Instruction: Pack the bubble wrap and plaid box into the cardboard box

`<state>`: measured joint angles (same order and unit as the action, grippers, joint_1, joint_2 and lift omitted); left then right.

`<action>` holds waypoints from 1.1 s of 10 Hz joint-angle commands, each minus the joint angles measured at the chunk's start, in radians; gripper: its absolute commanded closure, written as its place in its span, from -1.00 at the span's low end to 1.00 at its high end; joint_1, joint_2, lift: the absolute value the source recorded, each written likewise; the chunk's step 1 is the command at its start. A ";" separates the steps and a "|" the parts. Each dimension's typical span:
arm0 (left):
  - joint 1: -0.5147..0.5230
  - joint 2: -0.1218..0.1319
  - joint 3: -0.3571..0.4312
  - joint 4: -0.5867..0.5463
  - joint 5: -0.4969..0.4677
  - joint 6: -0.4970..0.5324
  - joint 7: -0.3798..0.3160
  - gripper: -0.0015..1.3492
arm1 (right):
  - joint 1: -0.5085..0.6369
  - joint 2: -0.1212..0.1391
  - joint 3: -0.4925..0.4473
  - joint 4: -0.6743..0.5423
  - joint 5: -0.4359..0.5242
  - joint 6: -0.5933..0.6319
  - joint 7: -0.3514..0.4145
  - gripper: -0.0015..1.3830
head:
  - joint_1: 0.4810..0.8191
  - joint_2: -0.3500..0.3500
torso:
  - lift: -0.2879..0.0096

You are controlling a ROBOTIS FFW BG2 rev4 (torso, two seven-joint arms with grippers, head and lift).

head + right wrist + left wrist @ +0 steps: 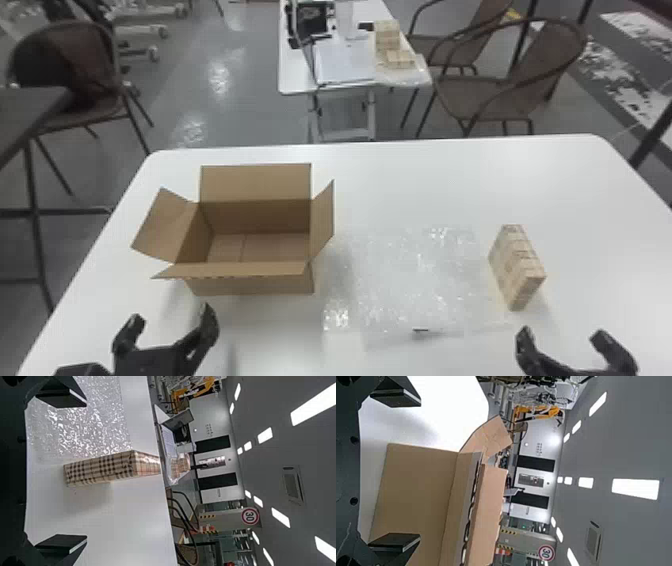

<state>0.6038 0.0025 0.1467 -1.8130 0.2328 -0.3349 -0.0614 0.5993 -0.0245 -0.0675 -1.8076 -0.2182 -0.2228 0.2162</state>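
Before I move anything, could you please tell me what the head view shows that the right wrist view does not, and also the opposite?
The head view adds the open cardboard box and the left claw, open and empty near it.

The right wrist view adds the ceiling lights and a round sign.

Both share the white table, the bubble wrap, the plaid box and the right claw, open and empty.
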 commanded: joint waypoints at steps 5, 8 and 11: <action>-0.118 -0.005 0.300 -0.157 -0.006 0.212 -0.137 -0.84 | 0.004 -0.003 0.000 -0.006 -0.001 0.017 0.000 -0.86 | 0.27 0.65 | 0.13; -0.291 -0.005 0.378 -0.158 0.019 0.502 -0.321 -0.83 | -0.010 -0.003 0.000 -0.006 0.000 0.033 0.006 -0.86 | 0.27 0.74 | 0.13; -0.348 -0.005 0.370 -0.132 0.086 0.679 -0.330 -0.83 | -0.023 -0.003 0.002 -0.003 0.003 0.043 0.012 -0.86 | 0.27 0.70 | 0.13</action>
<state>0.2679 0.0000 0.5182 -1.9550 0.2983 0.3216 -0.3899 0.5791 -0.0276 -0.0671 -1.8112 -0.2153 -0.1823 0.2280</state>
